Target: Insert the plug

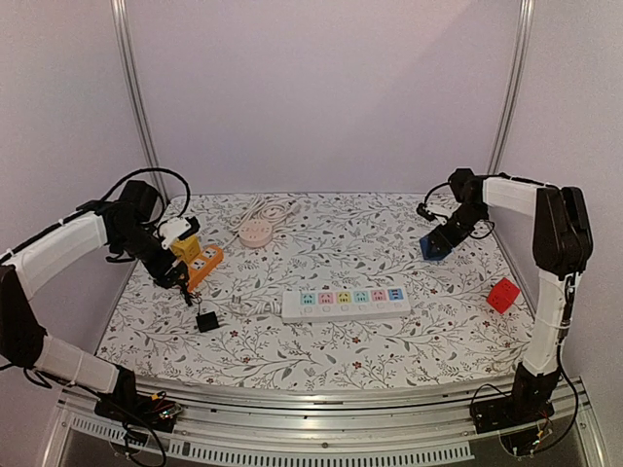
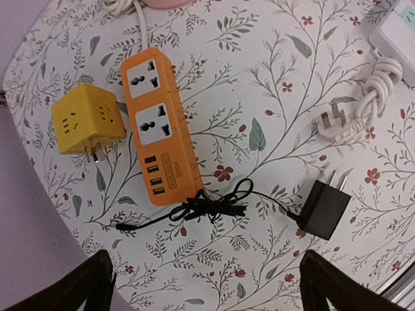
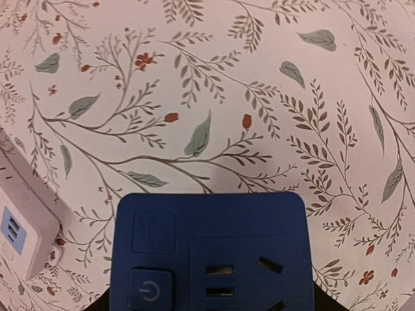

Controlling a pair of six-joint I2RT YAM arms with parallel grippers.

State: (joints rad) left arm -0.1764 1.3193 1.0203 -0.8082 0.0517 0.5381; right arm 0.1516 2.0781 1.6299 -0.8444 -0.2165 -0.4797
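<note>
Blue adapter (image 3: pixel 211 253) fills the lower centre of the right wrist view, with its socket slots and power button facing the lens. It sits between the right gripper (image 1: pixel 440 238) fingers, of which only dark slivers show at the bottom edge. The jaws clamp it.

In the top view the right arm rises from its base at lower right. Its elbow is high at the right edge, the forearm reaches left, and the wrist is bent down at the upper right of the table (image 1: pixel 389 350).

The left arm bows out to the left edge, and its wrist angles down over the orange power strip (image 2: pixel 159 123). The left gripper (image 2: pixel 206 269) fingers stand wide apart, holding nothing.

The white power strip (image 1: pixel 346 302) lies at frame centre, well apart from the blue adapter. A black plug (image 2: pixel 324 208) lies near the orange strip's end, its cord touching the strip.
</note>
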